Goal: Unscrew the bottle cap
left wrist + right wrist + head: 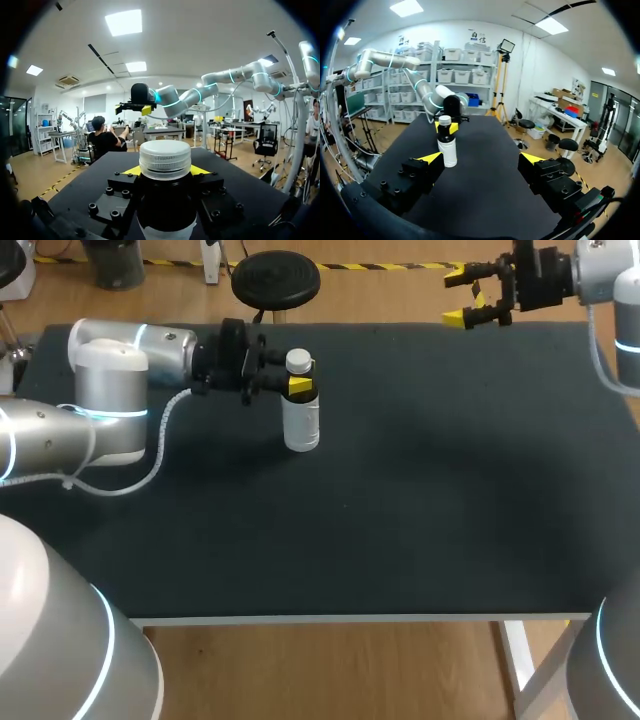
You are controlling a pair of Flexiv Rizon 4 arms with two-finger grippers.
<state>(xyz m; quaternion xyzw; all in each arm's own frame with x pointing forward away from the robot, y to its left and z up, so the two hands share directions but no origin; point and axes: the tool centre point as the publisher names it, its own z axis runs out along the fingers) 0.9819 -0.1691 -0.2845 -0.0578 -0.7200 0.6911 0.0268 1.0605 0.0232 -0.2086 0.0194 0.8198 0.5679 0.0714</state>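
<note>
- Dark matte worktop (400, 490), viewed from above and behind our two arms, carried the single object of the task.
- Bottle (301, 420): it stood upright on the worktop toward the far left, with a pale lower body and a white ribbed cap (298, 361) seated on top.
- Left claw (300, 386): we had it level, reaching in from the left side, and clenched on the bottle just beneath the cap. The left wrist view showed one yellow tip against each side of the neck.
- Left arm (110, 390): it lay low over the far left corner of the worktop, with a white cable (160, 440) looping beside it.
- Right claw (472, 298): released, its fingers spread wide with nothing between them. It hung at the far right edge of the worktop, well apart from the bottle.
- In the right wrist view, the bottle stood ahead of our spread fingers, across the worktop, with the left claw behind it.
</note>
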